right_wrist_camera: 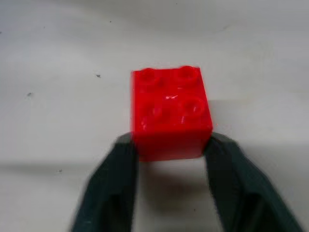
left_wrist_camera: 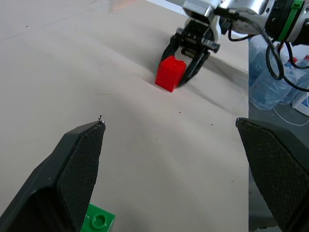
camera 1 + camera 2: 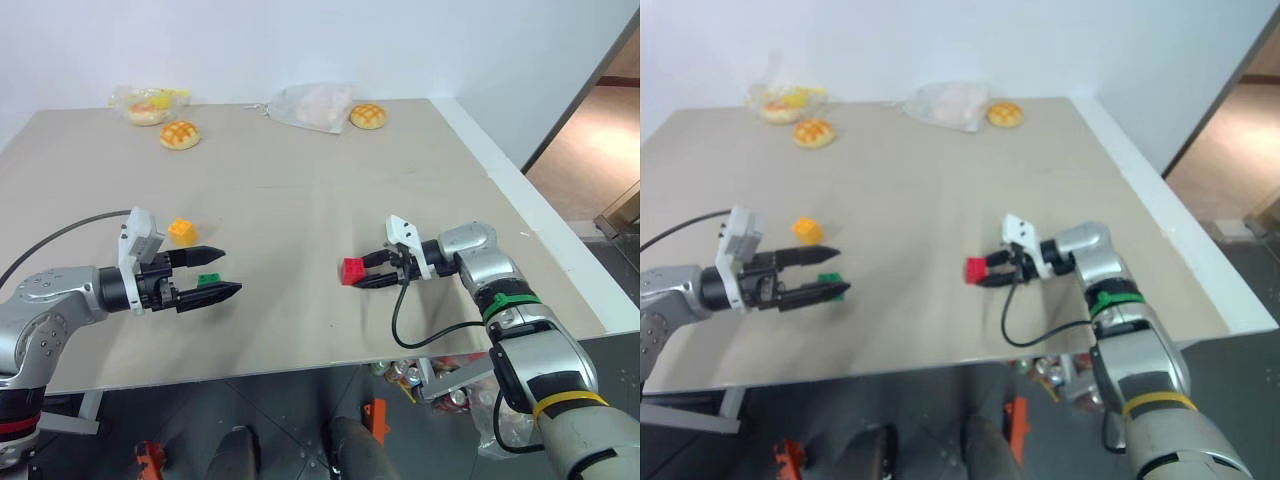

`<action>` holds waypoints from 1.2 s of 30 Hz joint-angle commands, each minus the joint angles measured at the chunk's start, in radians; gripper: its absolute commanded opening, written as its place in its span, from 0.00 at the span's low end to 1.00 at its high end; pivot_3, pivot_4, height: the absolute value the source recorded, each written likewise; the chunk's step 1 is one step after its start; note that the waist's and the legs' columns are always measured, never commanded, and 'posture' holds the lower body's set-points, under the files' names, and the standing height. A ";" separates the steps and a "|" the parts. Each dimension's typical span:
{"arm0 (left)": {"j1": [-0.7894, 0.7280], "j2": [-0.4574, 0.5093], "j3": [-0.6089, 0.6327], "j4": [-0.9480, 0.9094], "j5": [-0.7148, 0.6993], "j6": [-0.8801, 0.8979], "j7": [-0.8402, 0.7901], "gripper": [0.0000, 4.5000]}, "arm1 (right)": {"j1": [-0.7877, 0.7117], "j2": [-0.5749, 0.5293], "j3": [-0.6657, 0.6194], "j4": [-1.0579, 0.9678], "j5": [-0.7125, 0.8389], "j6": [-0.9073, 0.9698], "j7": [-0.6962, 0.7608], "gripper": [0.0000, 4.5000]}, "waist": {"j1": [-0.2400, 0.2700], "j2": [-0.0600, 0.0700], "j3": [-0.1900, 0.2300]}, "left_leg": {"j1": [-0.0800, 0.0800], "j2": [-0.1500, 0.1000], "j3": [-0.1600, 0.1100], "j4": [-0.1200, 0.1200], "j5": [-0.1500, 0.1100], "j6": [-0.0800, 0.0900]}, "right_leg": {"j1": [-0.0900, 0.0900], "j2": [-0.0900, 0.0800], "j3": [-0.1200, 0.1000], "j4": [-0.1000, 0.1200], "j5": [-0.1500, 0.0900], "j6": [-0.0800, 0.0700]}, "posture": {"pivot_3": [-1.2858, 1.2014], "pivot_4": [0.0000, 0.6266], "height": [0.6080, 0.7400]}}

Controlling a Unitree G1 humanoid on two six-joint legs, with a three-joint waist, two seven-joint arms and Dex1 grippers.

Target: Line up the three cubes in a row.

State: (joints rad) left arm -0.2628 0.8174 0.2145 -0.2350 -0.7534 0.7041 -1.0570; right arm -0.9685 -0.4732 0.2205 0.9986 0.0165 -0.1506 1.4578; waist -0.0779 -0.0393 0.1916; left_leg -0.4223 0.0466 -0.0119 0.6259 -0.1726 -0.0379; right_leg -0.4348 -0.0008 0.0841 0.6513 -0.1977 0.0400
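The main risk, as I judge it, lies with the red cube (image 3: 352, 271); the right end effector (image 3: 372, 270) has its two black fingers on either side of the block's near end, and in the right wrist view the pads (image 1: 113, 179) sit against the lower corners of the cube rather than squarely on its flanks; whether they pinch it or have slackened off I cannot tell; if the hold is that shallow, the block could twist, tip, or drag sideways when the arm pulls away, and land out of line with the others; a loose finger catching a corner would have the same effect. A second hazard sits on the left of the head views; the left end effector (image 3: 218, 273) is spread wide and holds nothing, and the green cube (image 3: 208, 279) lies between its fingers or just under them, low on the counter (image 3: 300, 190); a careless sweep could knock it, or nudge the orange-yellow cube (image 3: 181, 231) just above and left of those fingertips. The red cube rests on the counter at centre right, right at the tip of the right end effector; green and orange-yellow lie close together at centre left, well apart from the red, so the row is not yet formed.
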 commanded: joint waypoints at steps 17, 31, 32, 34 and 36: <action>0.163 0.140 0.133 0.170 0.144 -0.147 -0.070 1.00 | -0.052 -0.133 -0.166 -0.365 0.176 0.160 0.027 0.78 | -0.003 0.001 0.001 | -0.001 0.001 0.004 -0.005 0.002 0.001 | -0.006 -0.001 0.000 0.000 0.002 -0.003 | 0.52 0.24 1.00; 0.101 0.062 -0.056 0.243 0.264 -0.251 -0.097 1.00 | 0.309 -0.122 -0.176 -1.112 0.444 0.612 -0.146 0.78 | 0.004 0.001 0.000 | -0.001 0.002 0.003 -0.006 0.001 0.000 | -0.006 -0.001 -0.001 0.001 -0.002 -0.004 | 0.52 0.24 1.00; 0.089 0.058 -0.068 0.255 0.272 -0.258 -0.101 1.00 | 0.313 -0.121 -0.179 -1.123 0.452 0.622 -0.158 0.78 | 0.003 0.001 0.000 | -0.001 0.002 0.003 -0.005 0.001 0.000 | -0.006 -0.001 -0.001 0.001 -0.001 -0.004 | 0.52 0.24 1.00; 0.062 0.049 -0.094 0.285 0.294 -0.280 -0.110 1.00 | 0.320 -0.123 -0.179 -1.140 0.464 0.636 -0.174 0.78 | 0.003 0.000 0.000 | -0.001 0.002 0.003 -0.004 0.001 0.000 | -0.006 -0.001 -0.001 0.001 -0.001 -0.004 | 0.52 0.24 1.00; 0.030 0.037 -0.118 0.319 0.312 -0.296 -0.115 1.00 | 0.322 -0.126 -0.177 -1.149 0.470 0.641 -0.185 0.78 | 0.004 0.000 0.000 | -0.001 0.002 0.003 -0.004 0.001 0.000 | -0.006 -0.001 -0.001 0.001 -0.001 -0.004 | 0.52 0.24 1.00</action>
State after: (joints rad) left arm -0.2082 0.8616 0.1059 0.0677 -0.4584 0.4337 -1.1636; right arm -0.6421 -0.5920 0.0666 -0.1062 0.4617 0.4849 1.2841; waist -0.0744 -0.0389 0.1919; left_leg -0.4235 0.0482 -0.0088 0.6226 -0.1714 -0.0381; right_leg -0.4403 -0.0014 0.0835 0.6526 -0.1986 0.0363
